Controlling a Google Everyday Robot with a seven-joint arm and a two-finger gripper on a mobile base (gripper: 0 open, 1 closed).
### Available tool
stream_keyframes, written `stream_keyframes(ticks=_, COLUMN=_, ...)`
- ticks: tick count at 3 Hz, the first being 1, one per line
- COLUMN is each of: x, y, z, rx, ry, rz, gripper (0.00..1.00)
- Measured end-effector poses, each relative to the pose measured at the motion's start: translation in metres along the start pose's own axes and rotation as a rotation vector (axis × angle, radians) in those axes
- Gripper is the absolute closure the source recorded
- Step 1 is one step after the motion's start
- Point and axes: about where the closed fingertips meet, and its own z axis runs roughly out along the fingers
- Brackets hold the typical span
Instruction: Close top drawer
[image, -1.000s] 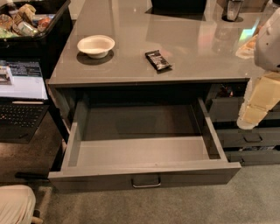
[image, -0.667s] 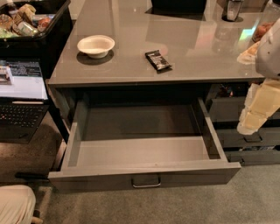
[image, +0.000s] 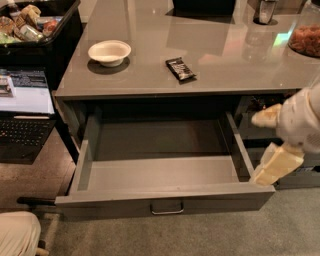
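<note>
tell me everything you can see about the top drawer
The top drawer is dark grey, wide and deep, pulled far out toward the camera. Its plain grey inside holds nothing. The tall flat front carries a small centred metal loop handle. The gripper sits open by the drawer's right front corner, its lower finger at the side wall; whether they touch is unclear.

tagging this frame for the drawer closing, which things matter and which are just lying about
Job: top drawer, open; its handle; gripper, by the drawer's right front corner.
Lying about: bowl; snack bar; laptop; bin.
</note>
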Motion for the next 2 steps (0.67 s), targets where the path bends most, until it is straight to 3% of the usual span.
stream_keyframes(ticks=2, x=0.035, y=0.044, z=0.061, rx=-0.138, ry=-0.226, rz=0.027, gripper=0.63)
